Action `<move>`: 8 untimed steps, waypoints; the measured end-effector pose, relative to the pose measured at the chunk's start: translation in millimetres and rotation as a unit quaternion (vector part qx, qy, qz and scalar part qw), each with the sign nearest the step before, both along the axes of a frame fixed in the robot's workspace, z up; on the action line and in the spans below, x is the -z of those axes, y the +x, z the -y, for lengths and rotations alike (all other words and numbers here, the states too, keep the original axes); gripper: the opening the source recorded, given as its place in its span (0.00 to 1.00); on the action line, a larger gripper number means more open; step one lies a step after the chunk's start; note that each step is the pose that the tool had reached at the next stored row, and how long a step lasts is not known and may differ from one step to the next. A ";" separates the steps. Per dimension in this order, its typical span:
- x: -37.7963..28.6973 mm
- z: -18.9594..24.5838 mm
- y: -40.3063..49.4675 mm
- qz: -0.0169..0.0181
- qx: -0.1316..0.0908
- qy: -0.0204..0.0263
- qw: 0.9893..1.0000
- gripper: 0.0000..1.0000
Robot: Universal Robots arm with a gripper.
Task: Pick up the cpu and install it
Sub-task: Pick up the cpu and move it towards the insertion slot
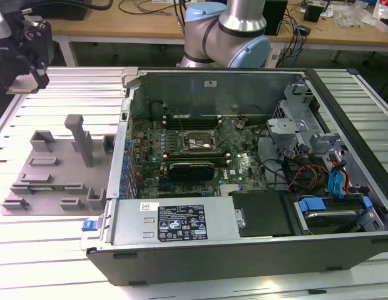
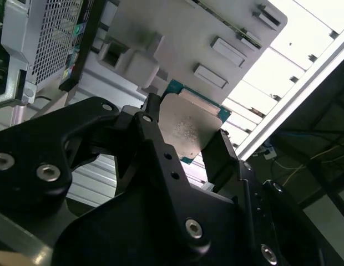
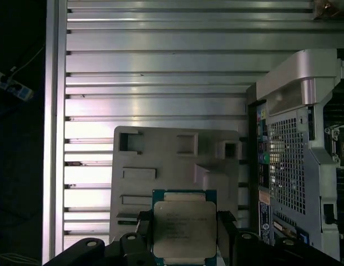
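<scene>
The cpu [image 3: 184,230], a small square chip with a silvery top and a green rim, sits clamped between my black fingers [image 3: 143,235] in both wrist views. My gripper [image 3: 184,239] is shut on it, well above the gray tray [image 3: 161,160]. In the second wrist view the cpu [image 2: 188,124] is tilted, and the gripper [image 2: 186,132] pinches two opposite edges. In the exterior view the gripper [image 1: 25,59] hangs at the far left, above the slatted table and beyond the gray tray [image 1: 56,169]. The dark motherboard socket [image 1: 195,142] lies inside the open computer case [image 1: 244,162], far to the exterior view's right of the gripper.
The case's raised side wall [image 1: 122,144] stands between the tray and the motherboard. One tall post rises from the tray. Cables and drive bays [image 1: 319,181] crowd the case's right side. The arm's base [image 1: 228,31] stands behind the case.
</scene>
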State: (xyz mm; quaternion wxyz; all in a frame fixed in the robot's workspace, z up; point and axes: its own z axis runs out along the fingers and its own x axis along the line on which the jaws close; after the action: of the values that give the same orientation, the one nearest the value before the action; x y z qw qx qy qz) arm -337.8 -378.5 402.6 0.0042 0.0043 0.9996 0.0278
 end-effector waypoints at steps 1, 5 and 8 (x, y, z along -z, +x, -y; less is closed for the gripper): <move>-0.1 0.0 3.4 0.000 0.000 0.000 1.000 0.55; 0.0 0.0 9.9 0.000 0.000 0.000 1.000 0.55; 0.0 0.0 16.2 0.000 0.000 0.000 1.000 0.55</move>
State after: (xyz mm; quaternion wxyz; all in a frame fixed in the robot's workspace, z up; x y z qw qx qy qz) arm -321.6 -378.4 402.6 0.0042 0.0046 0.9996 0.0278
